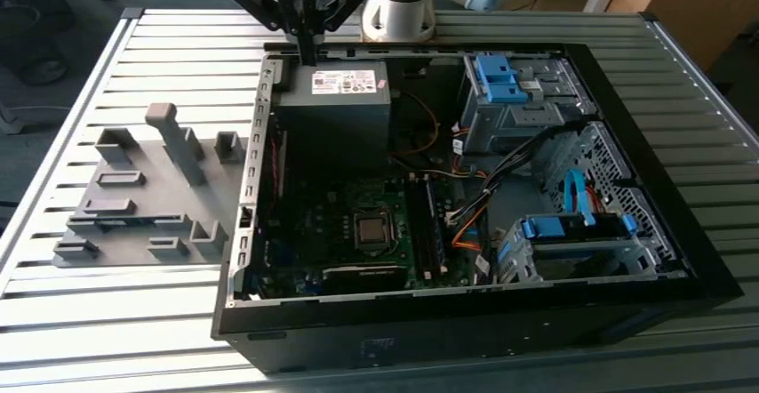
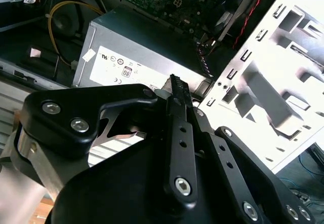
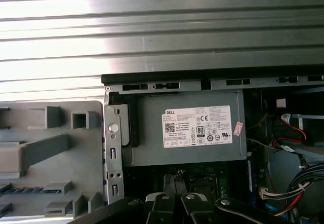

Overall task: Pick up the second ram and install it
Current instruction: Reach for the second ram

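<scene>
The black claw (image 1: 308, 55), drawn narrow and seemingly empty, hangs over the grey metal power-supply box (image 1: 338, 113) at the open black computer case's (image 1: 475, 331) 11 o'clock (high, likely to clear its wall).

Black claw (image 2: 178, 89), silver screws (image 2: 183, 185), grey arm (image 1: 397, 11)

Hard glare on slatted table (image 3: 162, 26), first wrist view. Tray (image 2: 298, 112) washed out white. Computer case (image 1: 475, 326) interior dim, shadowed.

An open computer case (image 1: 499, 322) is set on the slatted surface (image 1: 178, 64); a grey plastic tray (image 1: 155, 193) is laid just beside it.
</scene>
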Motion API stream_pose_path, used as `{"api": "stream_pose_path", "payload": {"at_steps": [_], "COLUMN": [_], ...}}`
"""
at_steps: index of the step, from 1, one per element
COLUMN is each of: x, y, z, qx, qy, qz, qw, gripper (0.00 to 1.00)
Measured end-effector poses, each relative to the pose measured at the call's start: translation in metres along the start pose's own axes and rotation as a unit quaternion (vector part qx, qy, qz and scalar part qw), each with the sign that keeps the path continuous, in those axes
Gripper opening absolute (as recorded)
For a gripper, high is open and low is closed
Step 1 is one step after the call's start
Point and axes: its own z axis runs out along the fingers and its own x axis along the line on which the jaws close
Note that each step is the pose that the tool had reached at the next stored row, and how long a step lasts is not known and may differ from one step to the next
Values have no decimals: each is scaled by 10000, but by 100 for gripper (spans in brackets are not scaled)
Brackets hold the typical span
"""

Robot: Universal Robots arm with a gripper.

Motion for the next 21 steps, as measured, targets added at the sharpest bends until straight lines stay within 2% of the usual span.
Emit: {"api": "stream_pose_path", "payload": {"at_steps": [21], "x": [72], "y": [-6], "z": [2], "qx": [0], "qy": [0], "qz": [0], "qw": [10000], "gripper": [11]}}
